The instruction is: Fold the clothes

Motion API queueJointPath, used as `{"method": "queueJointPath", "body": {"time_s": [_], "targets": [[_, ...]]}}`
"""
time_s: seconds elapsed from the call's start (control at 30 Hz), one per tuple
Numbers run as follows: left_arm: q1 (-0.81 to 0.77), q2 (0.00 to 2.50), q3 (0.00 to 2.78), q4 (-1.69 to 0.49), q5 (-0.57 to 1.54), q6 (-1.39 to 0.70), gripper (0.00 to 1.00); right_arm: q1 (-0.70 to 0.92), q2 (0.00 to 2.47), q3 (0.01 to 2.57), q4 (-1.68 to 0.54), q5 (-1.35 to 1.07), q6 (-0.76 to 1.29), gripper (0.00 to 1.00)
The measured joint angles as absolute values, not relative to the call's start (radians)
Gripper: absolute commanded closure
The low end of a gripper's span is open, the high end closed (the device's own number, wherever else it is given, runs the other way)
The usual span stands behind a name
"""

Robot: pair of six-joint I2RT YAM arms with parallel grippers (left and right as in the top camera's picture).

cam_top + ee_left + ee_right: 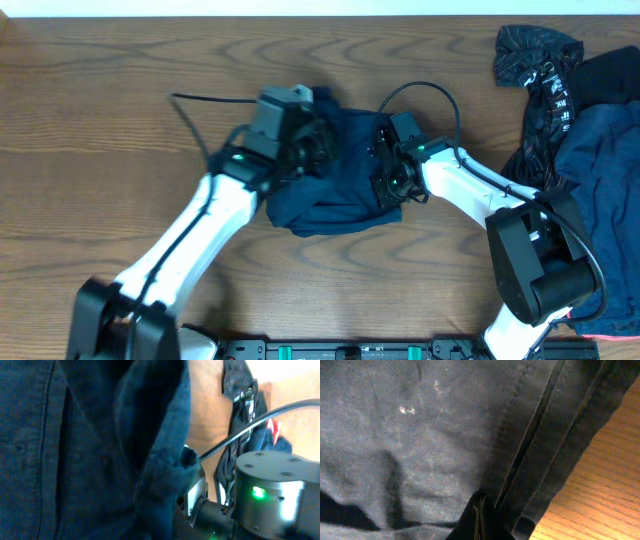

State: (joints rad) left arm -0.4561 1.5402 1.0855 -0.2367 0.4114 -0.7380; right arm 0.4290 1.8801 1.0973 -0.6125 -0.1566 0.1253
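Overhead, the navy garment [335, 190] lies bunched at the middle of the wooden table [120, 120], plain dark cloth, rumpled into an uneven lump. The left claw [315, 140] sits on its 10 o'clock edge and the right claw [385, 180] on its 3 o'clock edge. The right wrist camera shows matte woven cloth with a stitched double seam, the claw's tips pressed together on a fold. Cloth fills the left part of the left wrist view, so I cannot tell that claw's state. At 2 o'clock a pile [600, 150] of navy clothes lies under a black piece [540, 60] with white print.
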Motion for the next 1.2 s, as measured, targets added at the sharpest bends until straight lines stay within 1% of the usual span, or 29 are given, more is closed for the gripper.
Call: {"method": "queueJointPath", "body": {"time_s": [0.1,0.13,0.27,0.4,0.57,0.67,0.73,0.83,0.93,1.03,1.2], "targets": [[-0.487,1.584,1.086,-0.196,0.413,-0.757,0.52,0.429,1.88,1.097,-0.615,-0.157,0.125,0.99],[-0.49,1.589,1.086,-0.181,0.417,-0.759,0.51,0.429,1.88,1.097,-0.616,-0.159,0.126,0.99],[-0.478,1.58,1.087,-0.098,0.451,-0.759,0.51,0.429,1.879,1.098,-0.622,-0.161,0.128,0.99],[-0.415,1.512,1.087,-0.11,0.481,-0.73,0.51,0.414,1.872,1.103,-0.694,-0.172,0.143,0.99],[-0.278,1.406,1.099,-0.243,0.476,-0.697,0.51,0.319,1.83,1.151,-0.818,-0.16,0.149,0.99],[-0.22,1.391,1.102,-0.349,0.452,-0.677,0.51,0.252,1.743,1.254,-0.843,-0.168,0.133,0.99],[-0.204,1.4,1.102,-0.421,0.43,-0.67,0.52,0.237,1.682,1.32,-0.86,-0.205,0.112,0.99],[-0.2,1.425,1.102,-0.485,0.403,-0.653,0.51,0.245,1.586,1.393,-0.859,-0.328,0.067,0.99],[-0.205,1.463,1.102,-0.509,0.389,-0.644,0.51,0.274,1.547,1.406,-0.867,-0.461,0.031,0.99],[-0.214,1.515,1.102,-0.521,0.384,-0.634,0.51,0.324,1.565,1.399,-0.891,-0.545,0.012,0.99],[-0.242,1.623,1.102,-0.527,0.381,-0.613,0.51,0.403,1.639,1.338,-0.897,-0.601,0.002,0.99]]}}
